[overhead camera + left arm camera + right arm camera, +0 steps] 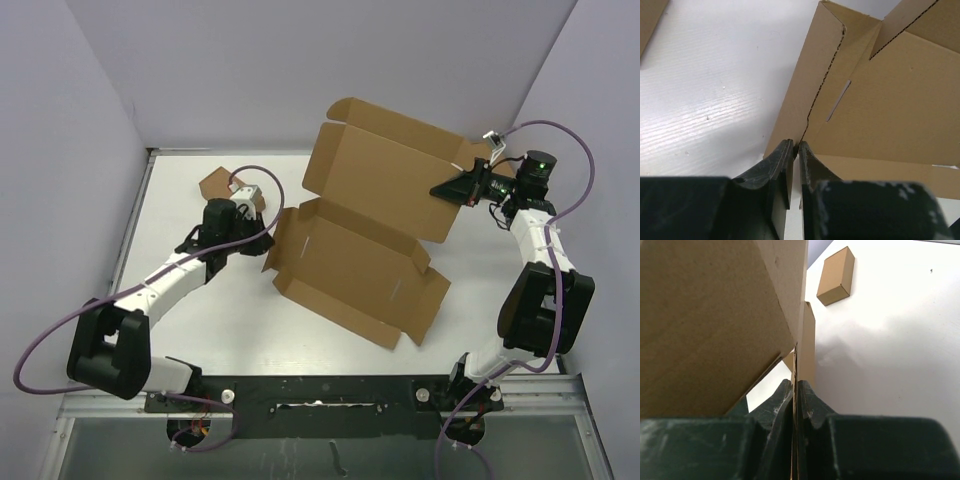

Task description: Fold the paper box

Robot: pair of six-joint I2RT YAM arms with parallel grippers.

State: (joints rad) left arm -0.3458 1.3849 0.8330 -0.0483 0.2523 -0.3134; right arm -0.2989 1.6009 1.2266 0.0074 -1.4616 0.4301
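The paper box is plain brown. The small box is brown too. The table is white. The walls are light purple.

Likely robotics lab: white table, plain lavender wall panels, cabled arms bolted at edge.

Wht/blk arms, purple cables

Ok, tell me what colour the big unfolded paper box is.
The paper box is plain brown cardboard; the top external view shows it best.
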